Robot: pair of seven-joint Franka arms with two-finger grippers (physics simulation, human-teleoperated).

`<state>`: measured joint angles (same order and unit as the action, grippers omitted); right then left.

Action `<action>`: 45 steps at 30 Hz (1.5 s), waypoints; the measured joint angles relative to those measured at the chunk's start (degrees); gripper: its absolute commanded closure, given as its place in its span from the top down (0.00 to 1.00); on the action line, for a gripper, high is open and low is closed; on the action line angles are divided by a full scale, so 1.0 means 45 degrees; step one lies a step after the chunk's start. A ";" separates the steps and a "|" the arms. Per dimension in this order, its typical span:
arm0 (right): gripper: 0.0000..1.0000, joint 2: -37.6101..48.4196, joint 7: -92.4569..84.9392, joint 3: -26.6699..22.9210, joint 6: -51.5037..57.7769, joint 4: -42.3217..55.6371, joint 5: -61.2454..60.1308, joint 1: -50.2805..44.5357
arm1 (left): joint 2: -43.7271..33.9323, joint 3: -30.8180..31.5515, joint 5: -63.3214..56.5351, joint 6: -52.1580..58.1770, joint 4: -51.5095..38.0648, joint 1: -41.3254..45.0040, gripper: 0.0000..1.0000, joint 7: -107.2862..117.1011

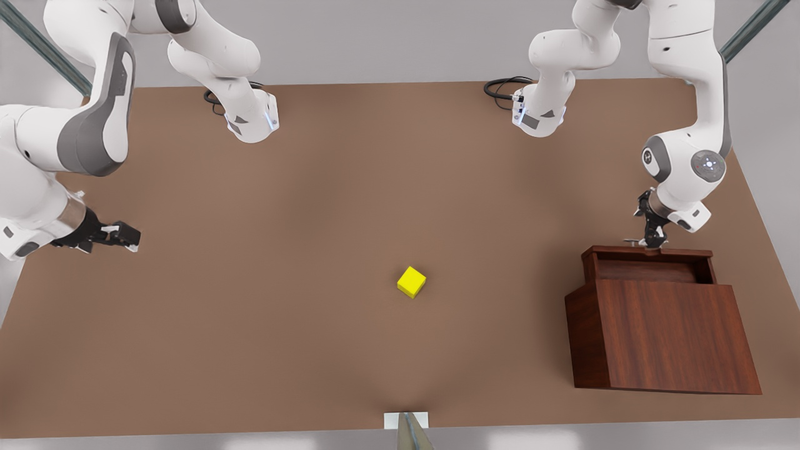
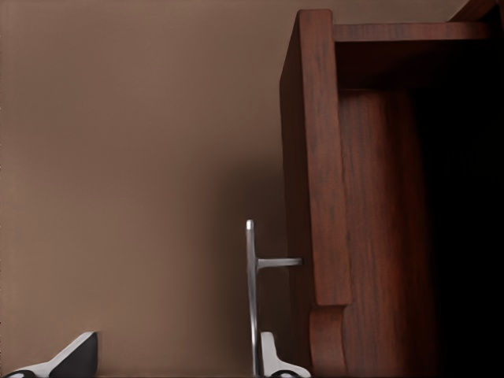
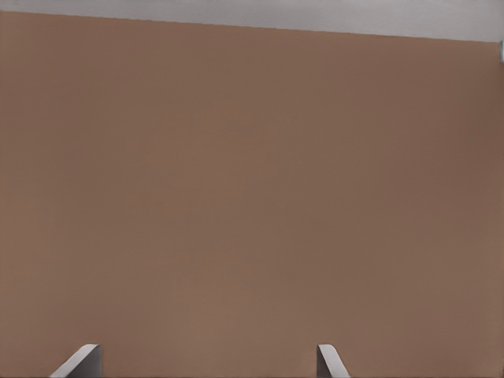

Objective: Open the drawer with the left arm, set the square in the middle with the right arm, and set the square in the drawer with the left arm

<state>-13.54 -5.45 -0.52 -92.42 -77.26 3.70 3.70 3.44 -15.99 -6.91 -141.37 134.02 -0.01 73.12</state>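
The yellow square (image 1: pixel 411 282) rests on the bare brown tabletop near its middle (image 1: pixel 350 250), away from both arms. At the front view's right stands the reddish-brown box (image 1: pixel 672 337) with its drawer (image 1: pixel 650 265) slid partly out toward the far side. My left gripper (image 1: pixel 650 240) is at the drawer's front. Its fingers stand open on either side of the silver bar handle (image 2: pixel 250 295), and one fingertip (image 2: pixel 272 358) is close beside the bar. My right gripper (image 1: pixel 122 237) hangs open at the front view's left with nothing in it, its fingertips (image 3: pixel 79 362) over bare table.
Both arm bases (image 1: pixel 250 122) stand along the table's far edge with black cables beside them. A small white mount (image 1: pixel 406 420) sits at the near edge. Bare tabletop lies between the square and the box.
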 measured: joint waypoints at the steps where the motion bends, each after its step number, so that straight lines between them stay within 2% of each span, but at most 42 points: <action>1: 1.00 0.0019 0.0000 -0.0003 0.0091 0.0285 -0.0020 0.0126 | -0.0151 0.0000 -0.0047 0.0191 0.0014 -0.0002 1.00 0.0001; 3: 1.00 0.0001 0.0000 -0.0013 0.0072 0.0305 -0.0021 0.0084 | -0.0800 -0.0079 -0.0231 0.0746 0.0212 0.0107 1.00 0.0001; 5: 1.00 -0.0011 -0.0016 0.0012 -0.0008 0.0314 -0.0024 0.0344 | -0.2660 -0.0059 -0.0480 0.2758 0.0189 0.0092 1.00 -0.1033; 6: 1.00 -0.0014 -0.0019 0.0020 -0.0010 0.0314 -0.0021 0.0259 | -0.2848 -0.0048 -0.0557 0.2767 0.0110 0.0197 1.00 -0.2594; 9: 1.00 -0.0039 -0.0039 -0.0002 -0.0010 0.0314 0.0000 0.0408 | -0.2392 0.0097 -0.0547 0.2780 -0.1411 0.2206 1.00 -0.8490; 11: 1.00 -0.0021 -0.0019 0.0037 0.0001 0.0314 0.0000 0.0254 | -0.0964 0.0300 -0.0342 0.2947 -0.3265 0.3804 1.00 -1.0096; 13: 1.00 0.0036 -0.0019 0.0019 0.0008 0.0325 -0.0002 0.0364 | 0.1303 0.1874 -0.0145 0.5445 -0.6832 0.3945 1.00 -1.0116; 14: 1.00 0.0039 -0.0019 0.0018 0.0010 0.0322 -0.0002 0.0357 | 0.1892 0.2094 0.0183 0.6022 -0.7906 0.4514 1.00 -1.0123; 16: 1.00 0.0039 -0.0019 0.0018 0.0010 0.0333 -0.0019 0.0351 | 0.2349 0.3042 0.0770 0.6063 -0.8494 0.4201 1.00 -1.0069; 19: 1.00 0.0001 -0.0019 0.0018 -0.0010 0.0314 -0.0002 0.0353 | 0.6131 0.5143 0.1326 0.7127 -1.2385 0.4256 1.00 -0.9952; 20: 1.00 -0.0018 -0.0019 0.0018 -0.0010 0.0331 -0.0002 0.0367 | 0.6989 0.5412 0.1643 0.7156 -1.3130 0.4250 1.00 -0.9936; 24: 1.00 -0.0020 -0.0019 0.0018 -0.0029 0.0334 -0.0002 0.0388 | 0.8278 0.5784 0.2277 0.6171 -1.3822 0.5343 1.00 -1.2175; 30: 1.00 -0.0039 -0.0019 0.0018 -0.0029 0.0334 -0.0002 0.0369 | 0.9484 0.5780 0.1071 0.3852 -1.4019 0.6699 1.00 -1.3280; 36: 1.00 -0.0020 -0.0019 0.0018 -0.0029 0.0347 -0.0002 0.0385 | 1.0044 0.5780 -0.0939 0.2883 -1.3968 0.6741 1.00 -1.3657; 45: 1.00 -0.0043 -0.0004 0.0018 -0.0166 0.0430 -0.0002 0.0389 | 1.0407 0.5800 -0.1531 0.2489 -1.3861 0.7131 1.00 -1.3847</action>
<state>-13.73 -5.47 -0.44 -93.16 -75.33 3.69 5.45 50.27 10.11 -13.80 -130.17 71.64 32.08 10.81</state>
